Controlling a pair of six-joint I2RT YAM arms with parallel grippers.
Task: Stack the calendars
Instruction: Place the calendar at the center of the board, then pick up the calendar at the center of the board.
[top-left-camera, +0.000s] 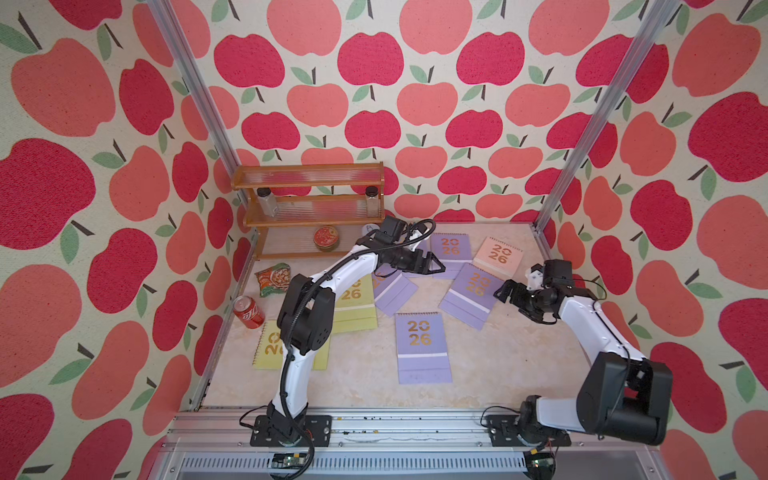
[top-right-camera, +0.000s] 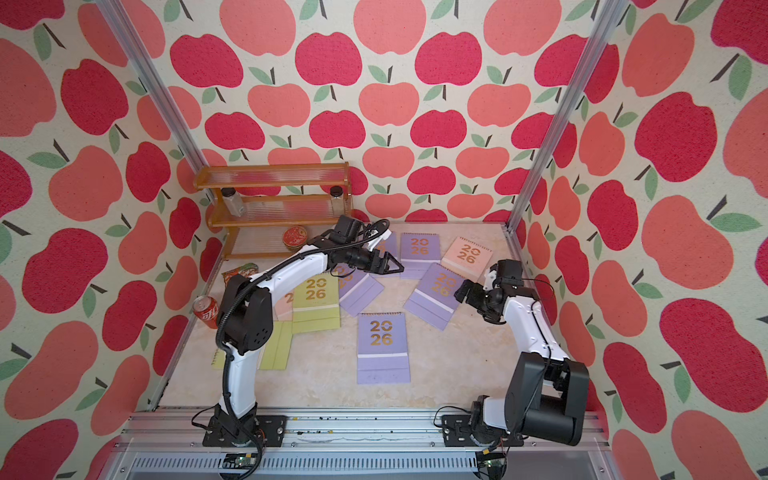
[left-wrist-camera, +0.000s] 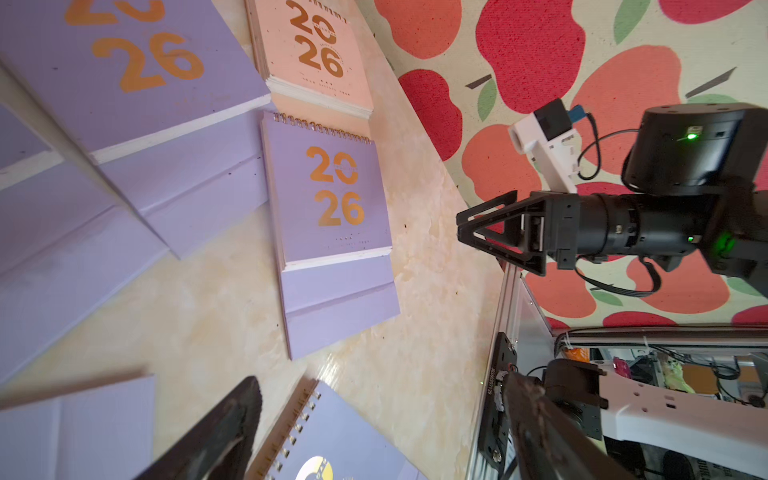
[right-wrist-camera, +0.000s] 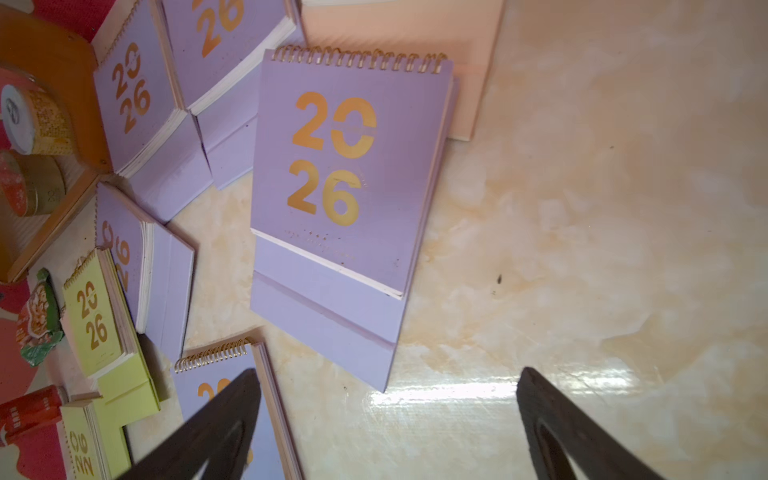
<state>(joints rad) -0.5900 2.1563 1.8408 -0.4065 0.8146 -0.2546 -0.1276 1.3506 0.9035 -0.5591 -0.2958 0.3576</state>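
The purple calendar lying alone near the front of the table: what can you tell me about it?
This lilac calendar lies flat and cover up on the marbled beige table, roughly square to the front edge. A gold spiral binding runs along its far edge. Big gold "2026" numerals fill the cover. A thin white band of page edges separates the cover from a plain lilac base flap nearer the front. It looks like card and paper. Nothing but the table touches it.
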